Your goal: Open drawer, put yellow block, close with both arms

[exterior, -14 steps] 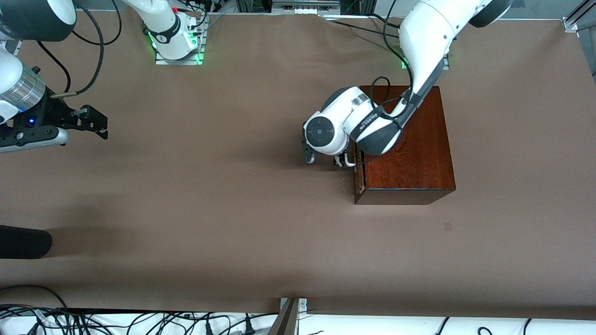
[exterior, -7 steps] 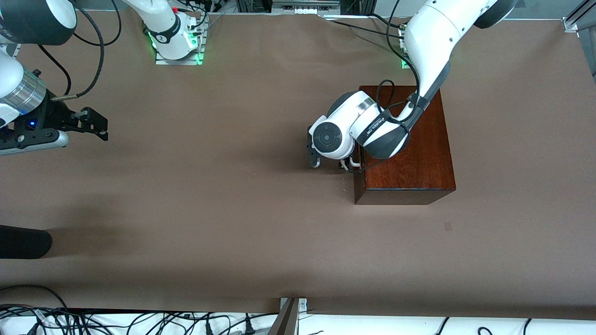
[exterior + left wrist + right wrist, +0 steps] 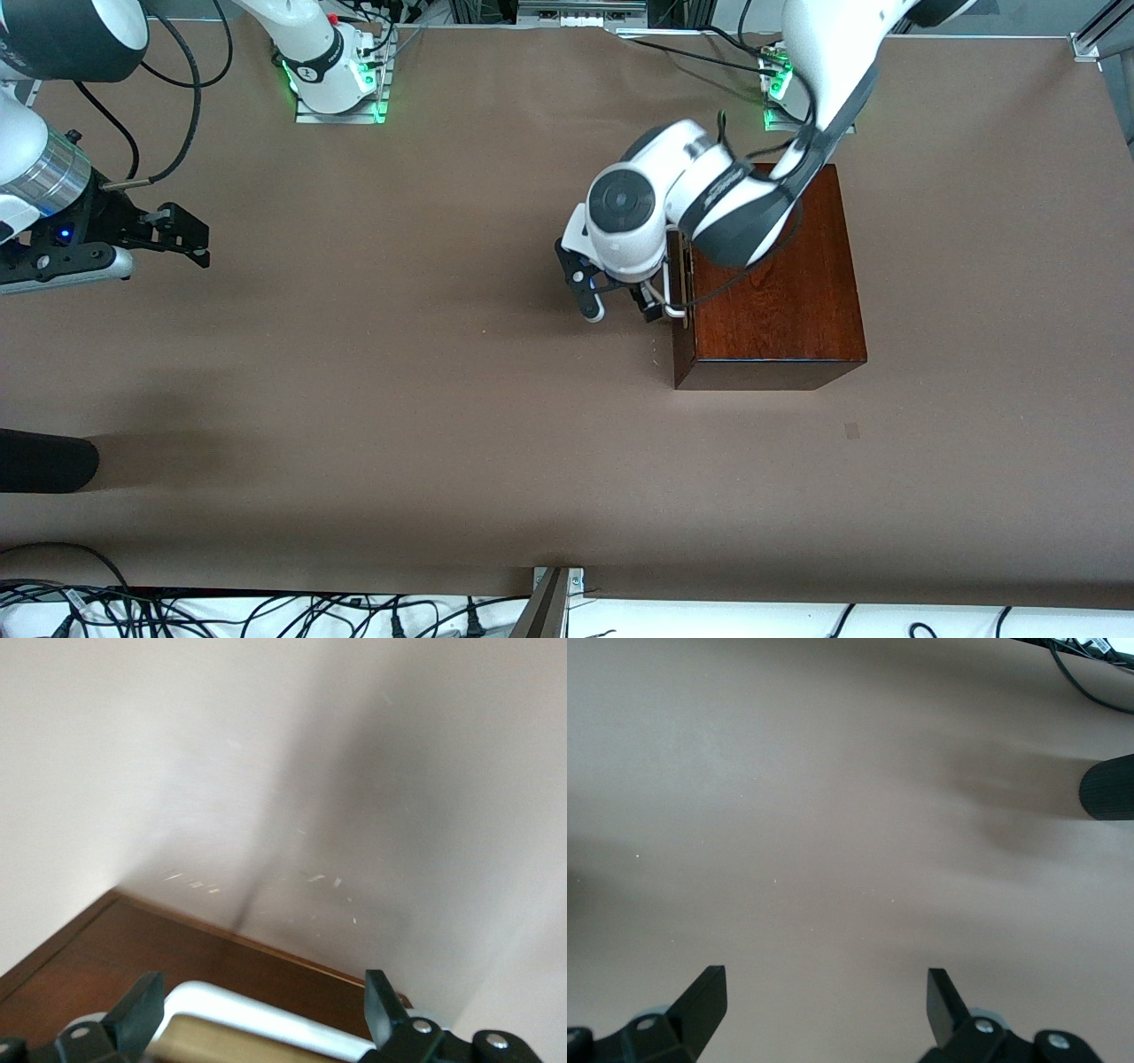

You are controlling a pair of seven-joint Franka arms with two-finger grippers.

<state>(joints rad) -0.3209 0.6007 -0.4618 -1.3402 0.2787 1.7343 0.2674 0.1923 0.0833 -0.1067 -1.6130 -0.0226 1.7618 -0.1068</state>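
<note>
Left gripper point(image 3: 617, 308), black two-finger, sits at centre-right of the front view, jaws spread wide, holding nothing, one fingertip right by the white U-shaped bar handle point(image 3: 671, 292) of the drawer point(image 3: 680, 266). Drawer's dark reddish-brown front looks flush or nearly flush with the glossy mahogany box point(image 3: 775, 275); left arm's white wrist covers part of it. Yellow block not seen in any view. Brown cloth-covered table point(image 3: 399, 399) fills the frame, bare apart from the box. Right gripper point(image 3: 182, 237) hangs at the frame's left edge over the table, jaws apart, empty; that arm waits. Green-lit arm bases along the top edge, black cables point(image 3: 221, 611) on a white strip along the bottom, dark rounded object point(image 3: 44, 461) at lower left edge.

Left wrist view: both fingers point(image 3: 137, 1019) at the bottom corners, wide apart, white handle point(image 3: 266, 1023) between them low in frame, mahogany wood point(image 3: 106, 966) lower left, blurred table above.

Right wrist view: fingers point(image 3: 700, 997) open at the bottom, plain brown table point(image 3: 833, 815) everywhere, dark rounded object point(image 3: 1107, 788) at right edge, cable upper right.
</note>
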